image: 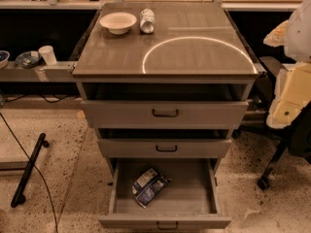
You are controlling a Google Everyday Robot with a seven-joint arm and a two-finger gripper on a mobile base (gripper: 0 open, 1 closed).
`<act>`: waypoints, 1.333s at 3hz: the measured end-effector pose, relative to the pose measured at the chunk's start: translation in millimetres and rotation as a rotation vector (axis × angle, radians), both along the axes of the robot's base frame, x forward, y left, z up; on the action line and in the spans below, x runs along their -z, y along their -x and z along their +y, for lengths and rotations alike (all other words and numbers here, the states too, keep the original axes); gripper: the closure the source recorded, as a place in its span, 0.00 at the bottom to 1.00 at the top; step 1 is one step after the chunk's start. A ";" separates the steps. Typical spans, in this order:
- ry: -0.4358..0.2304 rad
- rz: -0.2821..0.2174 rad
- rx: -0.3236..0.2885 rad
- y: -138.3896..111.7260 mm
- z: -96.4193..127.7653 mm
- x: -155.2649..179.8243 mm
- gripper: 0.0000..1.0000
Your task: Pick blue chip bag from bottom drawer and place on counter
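Bottom drawer (190, 191) is seen pulled well out toward the near side, so its floor is exposed from above. The two upper drawers (121, 114) are drawn out less, leaving the reach down unobstructed. Blue chip bag (149, 186) is found lying flat and crumpled on the drawer floor, left of centre, apart from every wall. Counter (194, 57) is noted with a white bowl (118, 22) and a silver can (147, 21) at its far left; the near and right parts are judged the likelier landing area. The gripper cannot be identified. Pale shapes (293, 89) cut off by the right edge belong to the arm, and whether the end effector is spread or pressed together cannot be told. The drawer's near front is clipped by the bottom edge, and the bag's print cannot be read.
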State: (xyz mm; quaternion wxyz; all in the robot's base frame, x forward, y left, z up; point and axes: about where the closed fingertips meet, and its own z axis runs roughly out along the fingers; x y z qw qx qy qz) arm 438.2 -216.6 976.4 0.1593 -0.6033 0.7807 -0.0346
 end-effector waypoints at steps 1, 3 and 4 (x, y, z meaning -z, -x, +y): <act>0.000 0.000 0.000 0.0 0.0 0.0 0.00; -0.194 0.102 -0.019 -11.6 6.3 64.7 0.00; -0.492 0.174 0.043 -0.2 23.6 172.4 0.00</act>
